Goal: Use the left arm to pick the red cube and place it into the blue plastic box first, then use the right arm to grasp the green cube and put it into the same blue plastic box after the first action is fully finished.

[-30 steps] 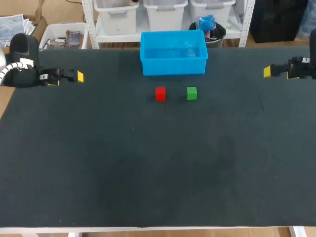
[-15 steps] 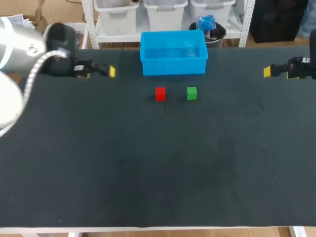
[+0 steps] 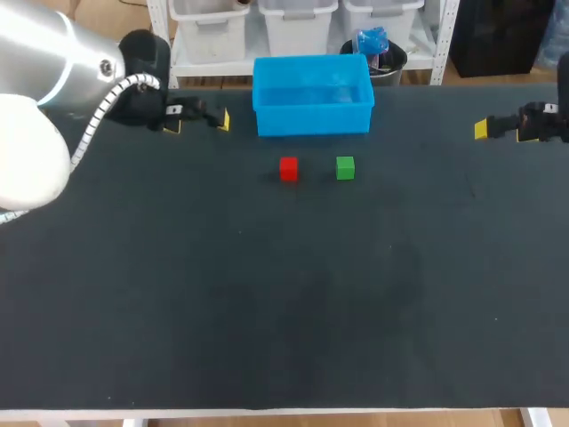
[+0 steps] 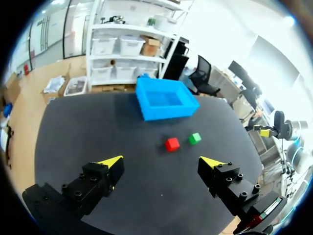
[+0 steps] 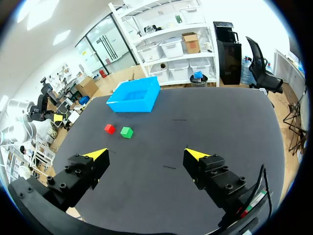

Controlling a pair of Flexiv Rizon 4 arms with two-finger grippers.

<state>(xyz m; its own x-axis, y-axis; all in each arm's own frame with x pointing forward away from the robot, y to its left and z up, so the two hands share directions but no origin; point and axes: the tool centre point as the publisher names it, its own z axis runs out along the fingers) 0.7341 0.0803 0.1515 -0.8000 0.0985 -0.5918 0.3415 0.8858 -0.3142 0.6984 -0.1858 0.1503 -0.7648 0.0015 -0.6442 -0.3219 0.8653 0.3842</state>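
The red cube point(image 3: 288, 168) and the green cube point(image 3: 345, 167) sit side by side on the black table, just in front of the blue plastic box point(image 3: 313, 120), which looks empty. My left gripper point(image 3: 197, 123) hovers left of the box, open and holding nothing. In the left wrist view the left gripper point(image 4: 163, 161) has the red cube point(image 4: 171, 144), the green cube point(image 4: 195, 138) and the box point(image 4: 168, 111) ahead of it. My right gripper point(image 3: 484, 130) stays open at the far right. From the right gripper point(image 5: 146, 154), the red cube point(image 5: 109, 128), green cube point(image 5: 126, 132) and box point(image 5: 132, 105) lie far ahead.
The black table mat point(image 3: 284, 294) stretches wide in front of the cubes with nothing else on it. The box stands at the table's far edge.
My left arm has swung rightward along the far side of the table, from the left edge to just beside the box. The right arm and both cubes have not moved.
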